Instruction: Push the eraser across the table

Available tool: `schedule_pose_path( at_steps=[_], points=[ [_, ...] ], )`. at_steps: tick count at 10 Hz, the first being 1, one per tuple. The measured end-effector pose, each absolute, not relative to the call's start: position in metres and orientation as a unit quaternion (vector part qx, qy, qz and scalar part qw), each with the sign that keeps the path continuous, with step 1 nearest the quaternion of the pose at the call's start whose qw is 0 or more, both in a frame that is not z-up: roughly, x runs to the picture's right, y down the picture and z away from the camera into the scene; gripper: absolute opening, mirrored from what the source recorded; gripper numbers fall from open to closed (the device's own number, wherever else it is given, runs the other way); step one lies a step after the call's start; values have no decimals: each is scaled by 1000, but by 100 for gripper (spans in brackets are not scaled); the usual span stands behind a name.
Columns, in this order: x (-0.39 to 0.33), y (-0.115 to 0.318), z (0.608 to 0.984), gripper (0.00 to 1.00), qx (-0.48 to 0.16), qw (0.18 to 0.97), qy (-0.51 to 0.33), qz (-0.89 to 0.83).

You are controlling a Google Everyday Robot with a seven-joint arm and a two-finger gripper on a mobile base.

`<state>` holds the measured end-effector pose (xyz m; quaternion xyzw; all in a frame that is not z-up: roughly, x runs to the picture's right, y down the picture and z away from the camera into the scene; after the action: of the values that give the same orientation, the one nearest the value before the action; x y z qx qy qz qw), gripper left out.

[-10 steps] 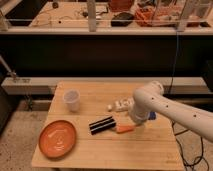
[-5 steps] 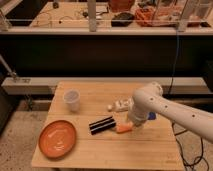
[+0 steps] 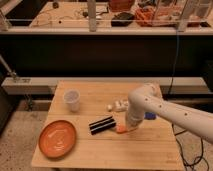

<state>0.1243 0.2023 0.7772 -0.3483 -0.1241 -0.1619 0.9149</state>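
1 eraser (image 3: 102, 125) lies just beside the gripper (image 3: 128, 126) (its state unreadable), seemingly apart, on the table (image 3: 100, 156).

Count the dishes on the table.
2: a white cup back left, an orange plate front left. The hand is down by the carrot; the arm may hide others.

Gripper (image 3: 128, 125) sits low over the table (image 3: 100, 156), right beside the carrot (image 3: 121, 129), with the eraser (image 3: 102, 125) lying just left of that.
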Motion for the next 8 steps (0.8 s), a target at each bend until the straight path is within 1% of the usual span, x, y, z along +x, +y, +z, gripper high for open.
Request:
schedule_pose_path(
  at_steps=[8],
  points=[
    [95, 202, 803, 3, -354, 906, -124, -196]
  ],
)
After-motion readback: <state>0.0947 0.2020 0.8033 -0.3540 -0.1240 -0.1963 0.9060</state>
